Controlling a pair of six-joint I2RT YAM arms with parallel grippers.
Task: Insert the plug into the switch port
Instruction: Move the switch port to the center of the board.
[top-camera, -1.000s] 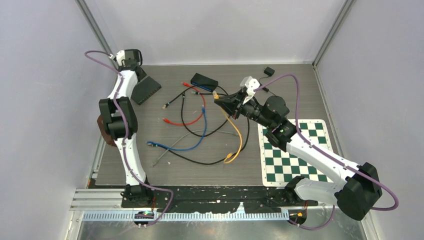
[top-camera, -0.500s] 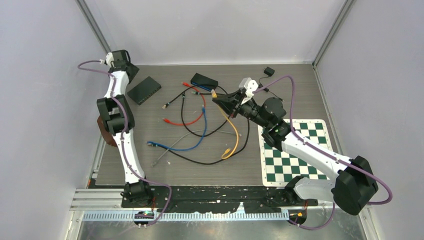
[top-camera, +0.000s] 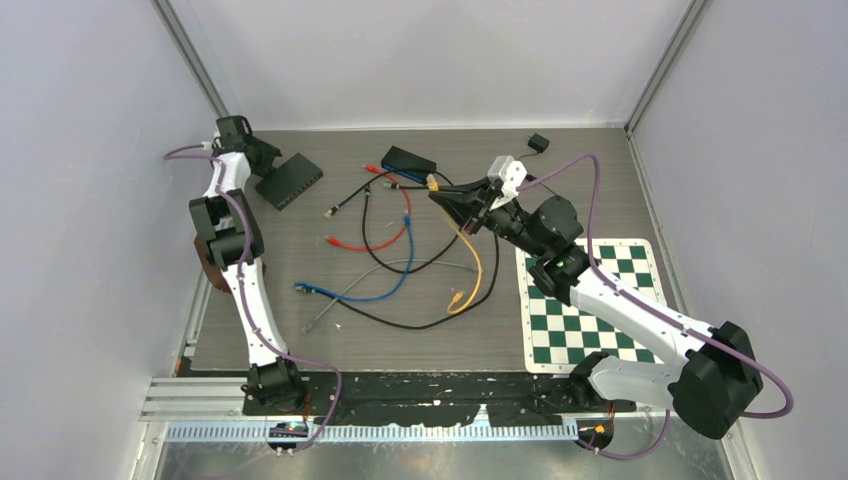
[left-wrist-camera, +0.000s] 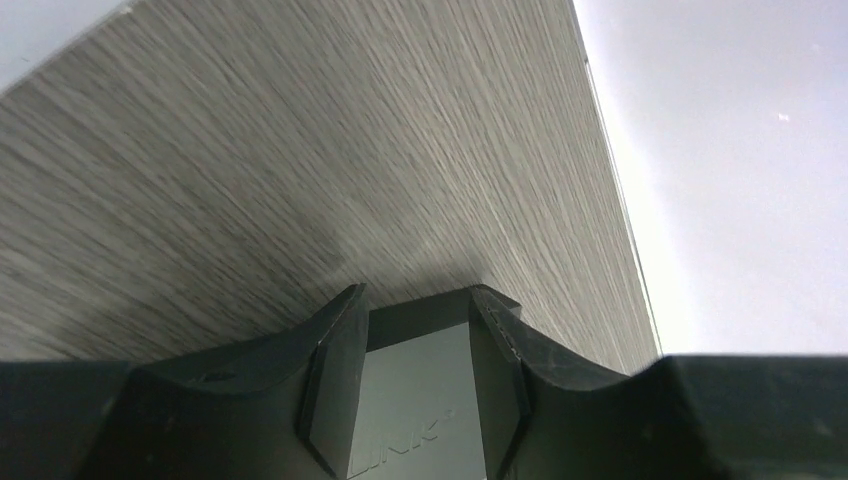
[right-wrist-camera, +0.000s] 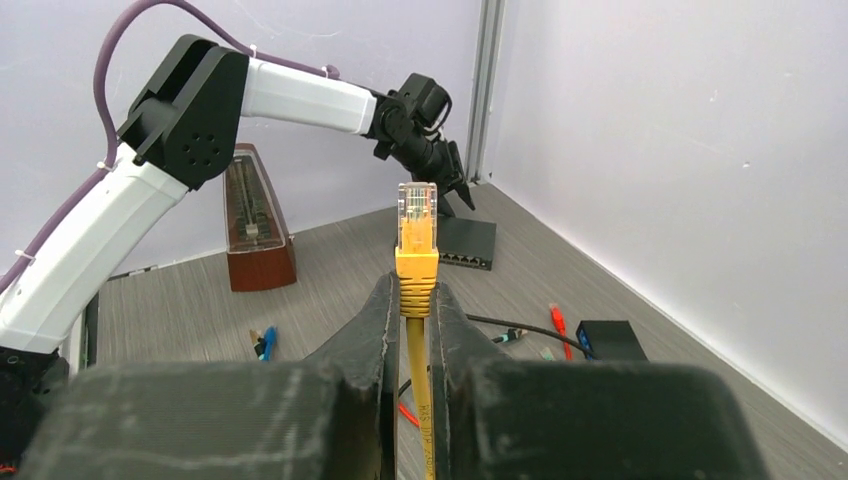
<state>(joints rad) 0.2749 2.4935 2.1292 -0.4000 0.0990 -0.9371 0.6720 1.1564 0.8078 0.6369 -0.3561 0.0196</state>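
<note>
Grey wood-grain tabletop (top-camera: 400, 350) (metal posts (top-camera: 188, 50) at the back corners) between plain pale lilac walls (top-camera: 430, 60)

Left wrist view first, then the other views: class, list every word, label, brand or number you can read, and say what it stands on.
"LINK": faint raised letters on the dark grey network switch, near the picture's bottom edge.
Too small to read: the scale on the brown wooden metronome.
No text visible on the yellow network cable or the small black box.

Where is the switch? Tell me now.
Top view: the switch lies at the table's far left, one end between the left gripper's jaws, cables to its right.
</note>
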